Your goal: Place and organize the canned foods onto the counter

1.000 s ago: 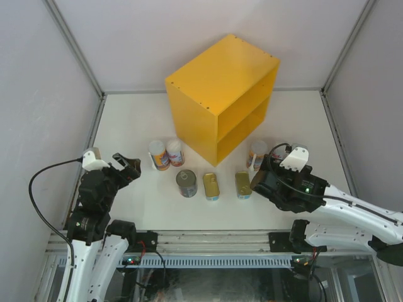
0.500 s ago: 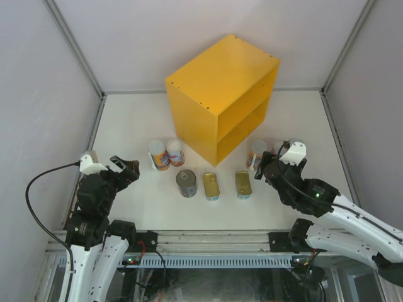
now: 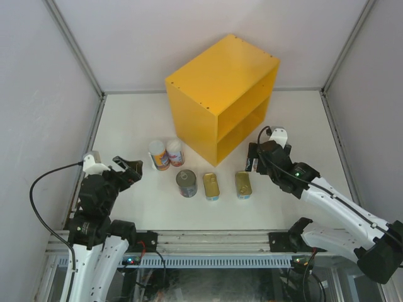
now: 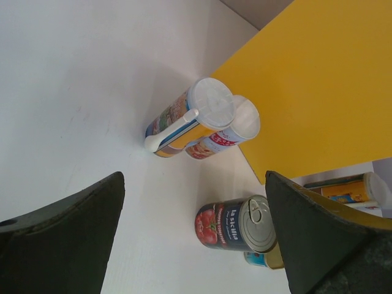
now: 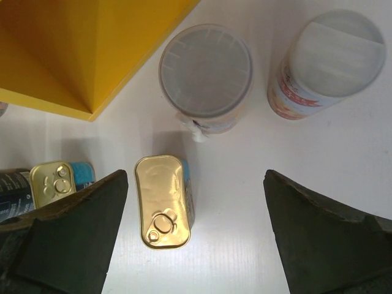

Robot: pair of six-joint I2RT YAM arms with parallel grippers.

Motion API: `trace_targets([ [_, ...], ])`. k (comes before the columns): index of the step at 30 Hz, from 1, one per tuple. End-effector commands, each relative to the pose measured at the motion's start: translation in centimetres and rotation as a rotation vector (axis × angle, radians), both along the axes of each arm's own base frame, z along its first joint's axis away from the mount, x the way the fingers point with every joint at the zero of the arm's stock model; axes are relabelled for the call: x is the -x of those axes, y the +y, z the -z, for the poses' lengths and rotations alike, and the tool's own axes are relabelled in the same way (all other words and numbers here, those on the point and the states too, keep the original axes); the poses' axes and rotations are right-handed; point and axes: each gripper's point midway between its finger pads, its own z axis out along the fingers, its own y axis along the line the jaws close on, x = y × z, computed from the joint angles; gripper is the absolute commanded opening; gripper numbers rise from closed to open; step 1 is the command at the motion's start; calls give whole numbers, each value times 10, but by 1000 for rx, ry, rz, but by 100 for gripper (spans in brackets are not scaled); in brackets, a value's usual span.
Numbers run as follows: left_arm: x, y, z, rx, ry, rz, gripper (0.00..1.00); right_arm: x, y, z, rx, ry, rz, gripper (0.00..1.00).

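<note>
The yellow counter [image 3: 220,94] stands at the back centre with nothing on it. Two tall cans [image 3: 158,155] [image 3: 174,153] stand at its left front. A dark round tin [image 3: 186,183] and two flat gold-topped tins [image 3: 211,186] [image 3: 243,184] form a row in front. My right gripper [image 3: 253,161] is open above the table; it hides two more tall cans, which show white-lidded in the right wrist view [image 5: 206,70] [image 5: 334,52], beyond the fingertips. A flat tin [image 5: 163,201] stands on the table below its fingers [image 5: 73,236]. My left gripper [image 3: 129,168] is open and empty, left of the cans.
Grey walls with metal posts enclose the white table [image 3: 126,126]. In the left wrist view the two left tall cans [image 4: 202,113], the dark tin [image 4: 236,223] and the counter's side [image 4: 318,86] lie ahead. The table's front edge carries a rail.
My right arm has reached forward and left, from the near right up to the two right tall cans by the counter's front corner. My left arm has barely shifted.
</note>
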Motion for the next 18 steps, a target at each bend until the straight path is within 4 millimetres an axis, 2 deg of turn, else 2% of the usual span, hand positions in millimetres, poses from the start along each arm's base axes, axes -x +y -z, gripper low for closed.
trace_targets([
  [1, -3, -6, -14, 20, -69, 27, 100, -19, 11, -13, -2, -41, -41, 92],
  [18, -8, 1, -16, -52, -79, 19, 100, -64, 10, 5, 79, -46, -11, 92],
])
